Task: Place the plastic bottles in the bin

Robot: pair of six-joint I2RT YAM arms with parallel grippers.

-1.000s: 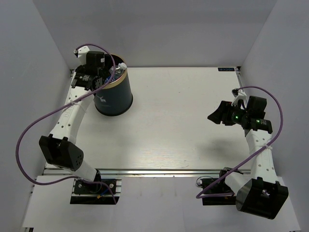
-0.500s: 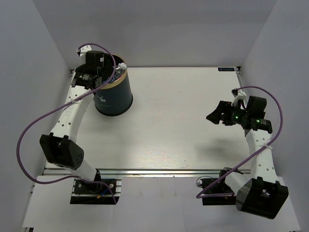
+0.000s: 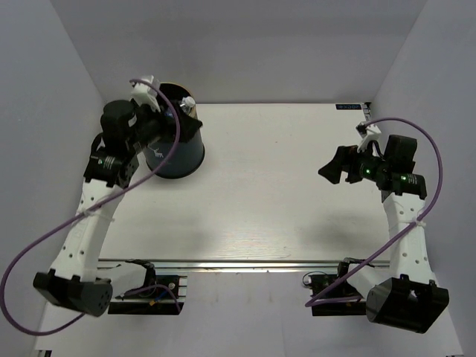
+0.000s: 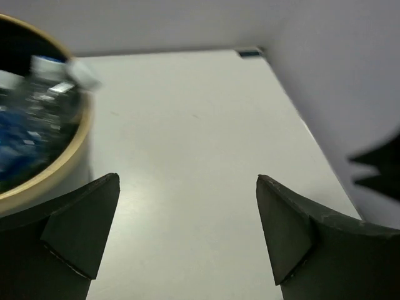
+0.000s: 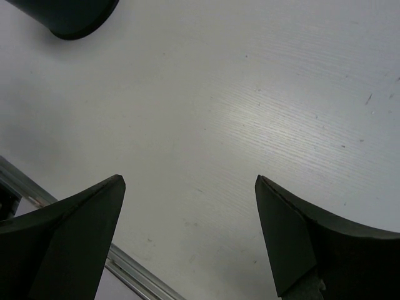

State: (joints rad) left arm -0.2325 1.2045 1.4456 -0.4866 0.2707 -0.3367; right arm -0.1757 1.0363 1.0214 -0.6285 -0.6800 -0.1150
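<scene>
Near rail [image 3: 245, 262]: it carries both arm bases at the near edge.
Table [image 3: 282, 193]: white top. I find no bottle lying on it in any view, so I judge the task at or near its end.
Right gripper [image 3: 327, 169]: fingers apart with nothing between them. It hangs over the right side, well apart from the bin, which I read as parked out of the other arm's way.
Left gripper [image 4: 187, 180]: fingers spread, holding nothing, just beside the bin's gold rim. That fits a drop into the mouth.
Bin [image 3: 186, 149]: dark green, at the far left, upright with its mouth up so what falls in stays in.
Plastic bottles [image 4: 37, 94]: piled inside the bin, blue labels showing. One white cap pokes above the rim. I cannot tell the count.
</scene>
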